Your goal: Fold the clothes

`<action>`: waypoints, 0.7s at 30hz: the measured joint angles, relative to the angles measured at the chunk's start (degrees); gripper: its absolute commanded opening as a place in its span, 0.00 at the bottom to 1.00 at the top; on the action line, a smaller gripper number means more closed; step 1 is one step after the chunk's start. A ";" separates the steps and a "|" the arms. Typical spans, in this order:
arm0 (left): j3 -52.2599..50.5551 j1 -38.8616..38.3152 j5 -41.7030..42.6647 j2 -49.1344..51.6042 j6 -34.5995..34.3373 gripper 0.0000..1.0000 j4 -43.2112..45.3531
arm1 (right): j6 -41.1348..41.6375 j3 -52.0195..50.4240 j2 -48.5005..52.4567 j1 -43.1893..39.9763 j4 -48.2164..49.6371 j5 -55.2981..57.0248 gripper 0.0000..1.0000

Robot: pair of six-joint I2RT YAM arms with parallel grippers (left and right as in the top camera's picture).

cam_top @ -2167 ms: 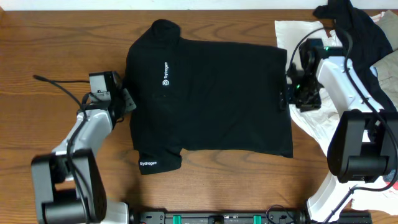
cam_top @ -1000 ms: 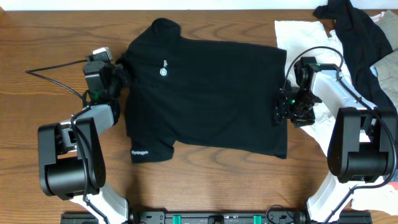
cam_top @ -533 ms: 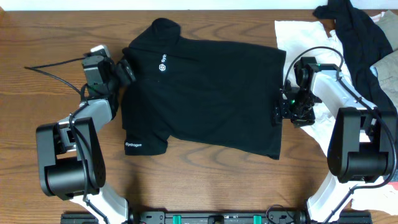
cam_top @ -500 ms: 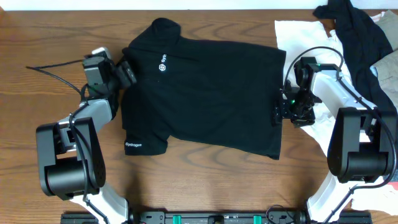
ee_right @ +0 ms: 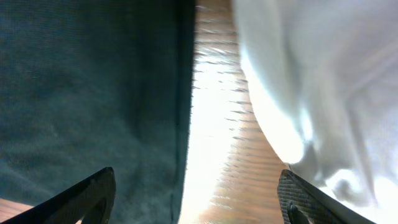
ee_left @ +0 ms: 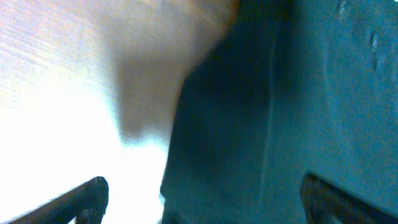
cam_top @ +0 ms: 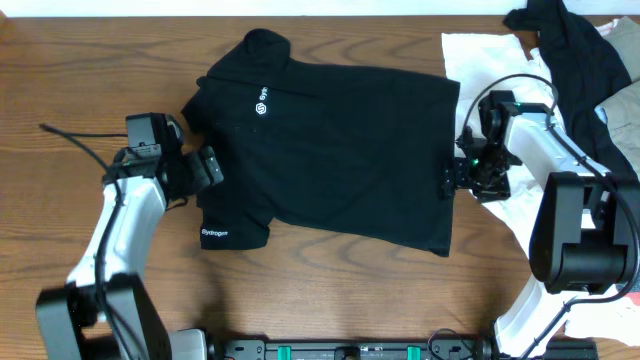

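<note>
Starting at the left of the wooden table [cam_top: 60,260], a thin black cable [cam_top: 72,138] trails over the wood toward the left arm [cam_top: 125,215]. The left gripper [cam_top: 207,168] sits at the left edge of the black polo shirt [cam_top: 340,150], just above the lower sleeve [cam_top: 235,225], which carries white lettering. Its jaws are spread wide and hold nothing. The left wrist view is blurred, but it shows both fingertips [ee_left: 93,193] far apart over dark fabric and bright wood. The shirt lies spread flat across the middle of the table. Its collar [cam_top: 265,45] points to the left and its round white chest logo [cam_top: 260,109] faces up. At the shirt's right hem is the right gripper [cam_top: 452,182], also wide open and gripping nothing. From its wrist camera, the hem runs down the left, a strip of bare wood shows in the middle, and a wrinkled white cloth [ee_right: 305,93] fills the right. That cloth lies under the right arm [cam_top: 545,140], and another black garment [cam_top: 575,60] is heaped on it in the far right corner.
</note>
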 measured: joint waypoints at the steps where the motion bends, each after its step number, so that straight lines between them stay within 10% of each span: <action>1: 0.11 0.00 0.24 -1.16 -0.15 0.98 -2.51 | 0.00 0.15 -0.04 -0.44 -0.15 -0.02 0.83; 21: -9.99 -0.55 8.90 -4.31 1.88 0.98 -10.60 | 0.00 1.14 -17.05 -3.10 -5.57 -4.52 0.89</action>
